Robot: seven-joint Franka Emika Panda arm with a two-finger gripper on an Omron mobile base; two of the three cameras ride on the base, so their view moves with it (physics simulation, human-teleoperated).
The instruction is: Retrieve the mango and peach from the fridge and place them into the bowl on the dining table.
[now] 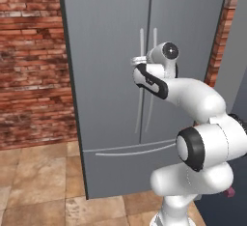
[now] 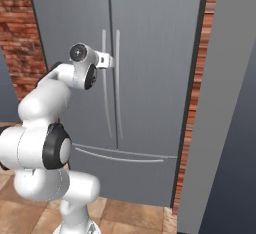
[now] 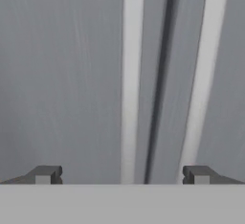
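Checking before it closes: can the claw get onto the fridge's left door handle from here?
Probably yes. The claw is open, right at the closed fridge, and the left door handle lies between its tips with nothing between.

The arm rises from its base, folds at the elbow, and reaches forward and up toward the fridge (image 1: 111, 75), hand level and pointing straight at the doors. The gripper (image 3: 122, 174) sits at the height of the upper handles, close to the door seam. Its jaws stand wide apart, holding nothing, fingertips (image 3: 47, 174) dark and squared.
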